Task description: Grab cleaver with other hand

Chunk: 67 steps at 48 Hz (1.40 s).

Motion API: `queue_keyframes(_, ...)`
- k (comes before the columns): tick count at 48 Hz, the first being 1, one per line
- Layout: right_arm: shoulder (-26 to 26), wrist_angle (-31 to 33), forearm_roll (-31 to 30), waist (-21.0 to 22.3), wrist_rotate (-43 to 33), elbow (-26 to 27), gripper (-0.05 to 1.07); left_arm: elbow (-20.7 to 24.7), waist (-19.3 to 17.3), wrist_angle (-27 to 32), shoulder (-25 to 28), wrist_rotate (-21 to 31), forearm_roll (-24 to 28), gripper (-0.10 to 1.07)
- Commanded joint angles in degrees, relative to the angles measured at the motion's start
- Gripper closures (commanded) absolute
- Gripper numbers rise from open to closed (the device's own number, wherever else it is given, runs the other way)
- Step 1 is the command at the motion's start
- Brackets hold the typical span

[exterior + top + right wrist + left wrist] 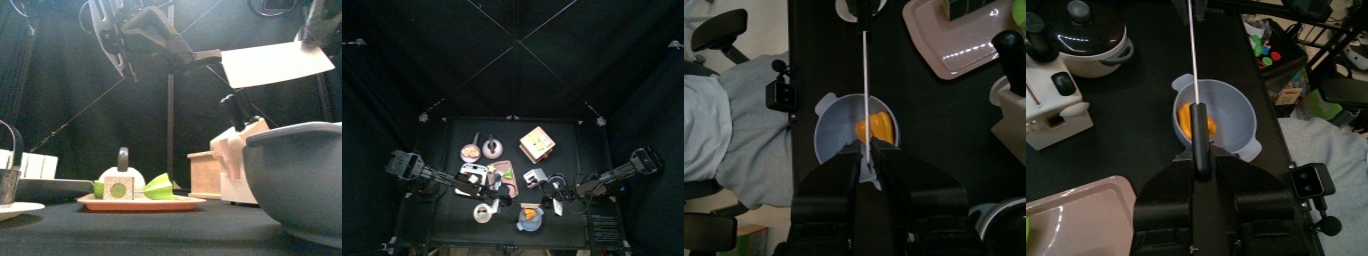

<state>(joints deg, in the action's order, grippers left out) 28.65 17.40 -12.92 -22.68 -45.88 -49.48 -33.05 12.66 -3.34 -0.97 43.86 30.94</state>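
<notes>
Cleaver (274,63) held in air above near-middle of table, blade flat and pale in front view, pointing right. Left gripper (1200,176) clamped on black handle; blade edge-on as thin line running away from it. Right gripper (865,170) at blade's far end, blade edge running in between its jaws; cannot tell whether jaws grip or stand apart. Below cleaver: grey bowl (1237,112) with orange piece (875,128) inside. Pink tray (140,204) further left.
</notes>
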Motion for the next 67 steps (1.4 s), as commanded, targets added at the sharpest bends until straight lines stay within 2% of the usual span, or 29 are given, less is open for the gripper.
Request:
queue_keyframes(1, 0.97, -0.53, 0.0, 0.09, -0.09, 0.53, 0.43, 0.44, -0.35, -1.14, -1.32, -0.09, 0.18, 0.53)
queue_keyframes(18, -0.53, -0.53, 0.7, 0.18, -0.09, 0.35, 0.43, 0.0, -0.53, -3.34, -1.32, -0.18, 1.05, 0.53)
queue_keyframes(43, -0.79, -1.05, 0.7, 0.26, -0.18, -0.53, 0.44, -0.79, -1.58, -7.91, 1.67, 0.09, 1.23, 0.54)
queue_keyframes(47, -1.23, -1.93, 0.62, 0.26, -0.09, -0.62, 0.48, -0.7, -1.58, -7.91, 2.55, 0.09, 1.23, 0.54)
queue_keyframes(58, -2.37, -2.46, 0.79, -0.09, -0.09, -0.53, 0.68, -0.62, -1.41, -7.91, 2.9, 0.18, 1.14, 0.54)
queue_keyframes(67, -3.08, -3.87, 0.44, -0.35, -0.18, -0.62, 0.68, -0.53, -0.53, -6.77, 3.25, 0.18, 1.05, 0.54)
